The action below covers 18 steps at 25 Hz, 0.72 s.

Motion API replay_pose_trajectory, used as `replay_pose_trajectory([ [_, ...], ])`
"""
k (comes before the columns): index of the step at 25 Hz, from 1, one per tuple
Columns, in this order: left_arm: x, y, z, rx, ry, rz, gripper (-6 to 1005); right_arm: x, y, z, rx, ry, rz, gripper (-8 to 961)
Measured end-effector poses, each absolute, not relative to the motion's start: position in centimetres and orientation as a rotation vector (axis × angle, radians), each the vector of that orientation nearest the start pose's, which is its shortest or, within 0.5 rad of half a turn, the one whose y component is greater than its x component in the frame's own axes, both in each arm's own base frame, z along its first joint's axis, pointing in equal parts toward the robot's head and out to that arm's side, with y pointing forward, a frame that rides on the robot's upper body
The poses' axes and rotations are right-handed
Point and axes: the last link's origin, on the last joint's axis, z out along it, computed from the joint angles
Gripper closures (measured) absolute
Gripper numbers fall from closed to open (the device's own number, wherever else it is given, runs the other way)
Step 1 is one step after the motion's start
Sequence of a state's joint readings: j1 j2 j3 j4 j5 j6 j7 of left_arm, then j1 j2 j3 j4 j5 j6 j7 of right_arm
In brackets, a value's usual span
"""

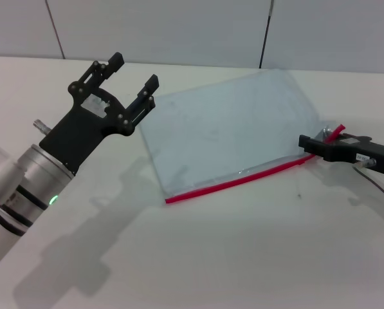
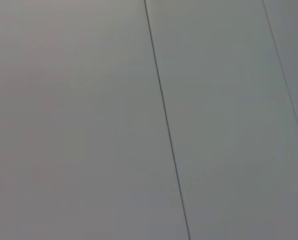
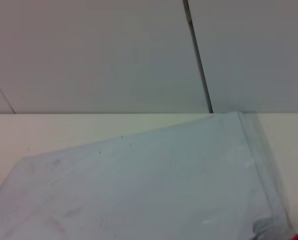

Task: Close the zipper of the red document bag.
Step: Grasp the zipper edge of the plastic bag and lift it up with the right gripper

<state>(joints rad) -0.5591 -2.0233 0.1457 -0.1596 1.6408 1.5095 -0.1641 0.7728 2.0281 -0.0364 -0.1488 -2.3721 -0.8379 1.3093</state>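
The red document bag (image 1: 230,125) is a pale-blue translucent pouch lying flat on the white table. Its zipper (image 1: 230,183), a red strip, runs along the pouch's near long edge. My right gripper (image 1: 309,145) lies low at the right end of that strip, still wide open and closing on the zipper, with a shiny, crumpled bit of the pouch showing just above its fingers. The right wrist view shows the bag (image 3: 149,190) filling the lower part, with a bit of red zipper (image 3: 294,235) at the corner. My left gripper (image 1: 135,72) hovers open above the table, just off the bag's far left corner.
The white table (image 1: 198,257) extends in front of the bag, with the left arm's shadow on it. A grey panelled wall (image 1: 179,29) stands behind the table. The left wrist view shows only wall panels (image 2: 89,120).
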Motion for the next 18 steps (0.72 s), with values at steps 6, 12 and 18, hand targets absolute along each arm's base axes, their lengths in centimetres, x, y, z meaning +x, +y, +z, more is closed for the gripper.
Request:
replay_pose_trajectory([
  [6,-26.24,32.41,-2.4,-1.904,-0.154,-0.975,295,30.34,40.03,-4.15,-2.188,1.072,0.446,301],
  [12,-26.24,32.39,-2.42,-1.905,-0.154,-0.975,295,30.22,40.01,-4.29,-2.207,1.034,0.433,451],
  [18,-26.24,32.38,-2.44,-1.908,-0.153,-0.975,296,29.75,39.87,-4.79,-2.24,1.021,0.435,726],
])
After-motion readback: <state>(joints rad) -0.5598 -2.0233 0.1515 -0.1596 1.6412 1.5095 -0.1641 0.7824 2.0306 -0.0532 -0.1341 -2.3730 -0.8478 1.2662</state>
